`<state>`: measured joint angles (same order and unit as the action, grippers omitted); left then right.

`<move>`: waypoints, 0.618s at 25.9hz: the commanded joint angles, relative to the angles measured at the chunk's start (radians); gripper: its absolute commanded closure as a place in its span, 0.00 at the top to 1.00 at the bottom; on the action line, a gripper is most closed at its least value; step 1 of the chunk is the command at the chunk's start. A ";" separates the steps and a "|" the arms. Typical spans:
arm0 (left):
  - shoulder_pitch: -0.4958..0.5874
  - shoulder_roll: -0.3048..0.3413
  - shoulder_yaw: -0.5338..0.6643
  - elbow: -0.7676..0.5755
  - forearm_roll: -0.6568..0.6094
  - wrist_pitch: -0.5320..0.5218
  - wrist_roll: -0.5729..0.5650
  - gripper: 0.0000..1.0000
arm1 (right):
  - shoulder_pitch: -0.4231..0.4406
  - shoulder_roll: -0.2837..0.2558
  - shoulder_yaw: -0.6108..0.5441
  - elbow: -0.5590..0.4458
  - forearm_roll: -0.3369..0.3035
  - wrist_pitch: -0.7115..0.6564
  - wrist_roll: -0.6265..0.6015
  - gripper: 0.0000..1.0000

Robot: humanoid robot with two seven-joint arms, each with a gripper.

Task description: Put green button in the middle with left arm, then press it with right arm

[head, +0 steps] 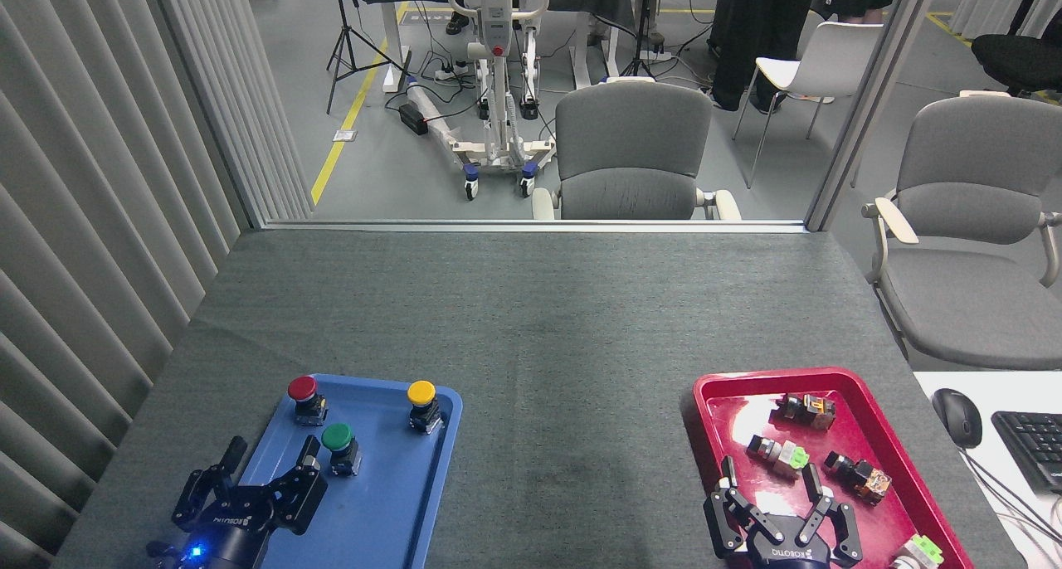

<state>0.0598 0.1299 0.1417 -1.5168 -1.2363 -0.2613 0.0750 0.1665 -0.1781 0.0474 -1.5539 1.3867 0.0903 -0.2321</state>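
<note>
While the green button (338,438) sits in the blue tray (390,503) at lower left, both the left gripper (270,461) and the right gripper (773,488) hover spread and empty.

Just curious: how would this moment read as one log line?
green button: in blue tray, ungrasped | left gripper: open beside it | right gripper: open over red tray

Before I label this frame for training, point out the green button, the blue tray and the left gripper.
green button (338,437), head view, on its round cap
blue tray (390,503), head view, on its bare floor
left gripper (270,469), head view, between its fingertips
</note>
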 commanded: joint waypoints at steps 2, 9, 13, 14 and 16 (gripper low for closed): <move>0.000 0.004 0.001 0.015 0.040 -0.044 0.008 1.00 | -0.001 0.000 0.000 0.000 0.000 0.000 -0.001 1.00; -0.003 0.031 0.001 0.037 0.044 -0.047 0.080 1.00 | -0.001 0.000 0.000 0.000 0.000 0.000 -0.003 1.00; -0.005 0.034 0.001 0.038 0.043 -0.049 0.080 1.00 | -0.001 0.000 0.000 0.000 0.000 0.000 -0.001 1.00; -0.006 0.034 0.001 0.038 0.043 -0.050 0.082 1.00 | -0.001 0.000 0.000 -0.002 0.000 0.000 -0.001 1.00; -0.006 0.034 0.001 0.038 0.041 -0.055 0.082 1.00 | -0.001 0.000 0.000 0.000 0.000 0.000 -0.001 1.00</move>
<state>0.0548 0.1634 0.1426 -1.4793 -1.1942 -0.3128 0.1544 0.1657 -0.1778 0.0476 -1.5539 1.3867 0.0903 -0.2345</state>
